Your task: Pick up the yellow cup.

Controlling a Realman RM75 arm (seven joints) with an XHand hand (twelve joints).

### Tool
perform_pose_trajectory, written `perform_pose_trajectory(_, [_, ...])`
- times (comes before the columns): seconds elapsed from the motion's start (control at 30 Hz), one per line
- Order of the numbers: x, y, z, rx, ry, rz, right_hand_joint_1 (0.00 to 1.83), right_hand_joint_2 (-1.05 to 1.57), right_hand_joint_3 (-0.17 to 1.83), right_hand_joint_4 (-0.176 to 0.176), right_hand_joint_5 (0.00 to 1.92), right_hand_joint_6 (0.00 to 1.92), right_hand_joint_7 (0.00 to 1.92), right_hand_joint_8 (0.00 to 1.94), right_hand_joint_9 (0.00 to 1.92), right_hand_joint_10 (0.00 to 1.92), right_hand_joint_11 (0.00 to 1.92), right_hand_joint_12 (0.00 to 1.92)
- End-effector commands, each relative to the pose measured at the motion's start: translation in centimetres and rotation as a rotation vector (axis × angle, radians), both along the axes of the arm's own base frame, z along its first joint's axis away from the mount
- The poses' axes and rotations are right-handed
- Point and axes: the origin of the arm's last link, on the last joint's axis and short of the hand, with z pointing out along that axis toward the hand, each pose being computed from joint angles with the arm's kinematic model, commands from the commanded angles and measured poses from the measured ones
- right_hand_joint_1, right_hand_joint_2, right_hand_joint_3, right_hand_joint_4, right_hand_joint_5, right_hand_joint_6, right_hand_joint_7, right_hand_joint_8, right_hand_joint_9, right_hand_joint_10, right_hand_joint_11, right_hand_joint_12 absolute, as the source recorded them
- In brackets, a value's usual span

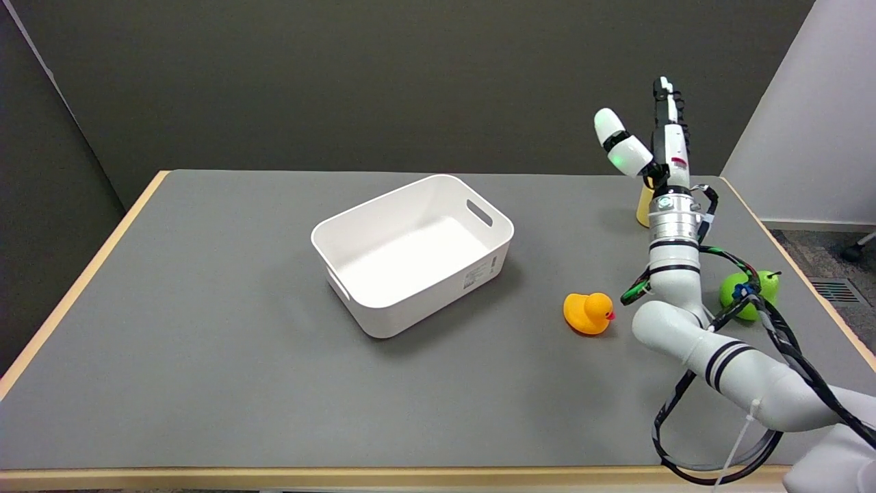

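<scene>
Only a pale sliver of the yellow cup (642, 209) shows at the far right of the grey table; my right arm's wrist hides the rest. My right hand (653, 140) is raised just above and in front of the cup, edge-on to the camera. Its thumb juts out to the left, apart from the other fingers, which point upward. Nothing is held in it. I cannot tell whether the hand touches the cup.
A white bin (498, 229) with handle slots stands mid-table. An orange rubber duck (588, 313) sits left of my forearm, and a green pear (742, 293) lies behind it near the table's right edge (787, 253).
</scene>
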Motion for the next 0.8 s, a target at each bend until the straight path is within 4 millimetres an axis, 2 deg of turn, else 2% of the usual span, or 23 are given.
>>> perform_pose_trajectory(0.03, [-1.7, 0.6, 2.4, -0.186, 0.013, -0.111, 0.51, 0.69, 0.62, -0.171, 0.0, 0.0, 0.0, 0.0, 0.0, 0.0, 0.0, 0.0])
perform_pose_trajectory(0.23, [-2.7, 1.0, 3.0, -0.216, -0.006, -0.143, 0.52, 0.69, 0.62, -0.175, 0.0, 0.0, 0.0, 0.0, 0.0, 0.0, 0.0, 0.0])
perform_pose_trajectory(0.47, [-2.7, 1.7, 3.7, -0.328, 0.079, -0.208, 0.52, 0.7, 0.63, -0.176, 0.0, 0.0, 0.0, 0.0, 0.0, 0.0, 0.0, 0.0])
perform_pose_trajectory(0.6, [-2.8, 1.9, 3.6, -0.369, 0.109, -0.243, 0.53, 0.69, 0.62, -0.176, 0.0, 0.0, 0.0, 0.0, 0.0, 0.0, 0.0, 0.0])
perform_pose_trajectory(0.8, [-3.8, 1.8, 2.8, -0.39, 0.092, -0.27, 0.54, 0.69, 0.62, -0.175, 0.0, 0.0, 0.0, 0.0, 0.0, 0.0, 0.0, 0.0])
